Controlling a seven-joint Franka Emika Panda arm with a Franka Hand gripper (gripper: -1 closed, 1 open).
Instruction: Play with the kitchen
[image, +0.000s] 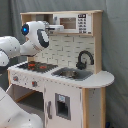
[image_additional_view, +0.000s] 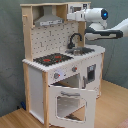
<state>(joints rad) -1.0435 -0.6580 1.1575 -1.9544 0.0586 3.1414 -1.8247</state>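
One kitchen (image_additional_view: 60, 75), upright, tall axis vertical.
Its windowed oven door (image_additional_view: 70, 102) hangs open in the second exterior view; the hand's opening cannot be told.

Kitchen (image_additional_view: 60, 75): oven door (image_additional_view: 70, 102) hangs open, blocking front approach below hob (image_additional_view: 52, 59). Space above hob free up to hood (image_additional_view: 49, 21). Faucet (image_additional_view: 75, 40) and arm (image_additional_view: 100, 22) crowd sink (image: 71, 73) side.

Pale wood & white kitchen (image_additional_view: 37, 80), red-ringed blk hob (image_additional_view: 52, 59), blk faucet (image: 85, 57).
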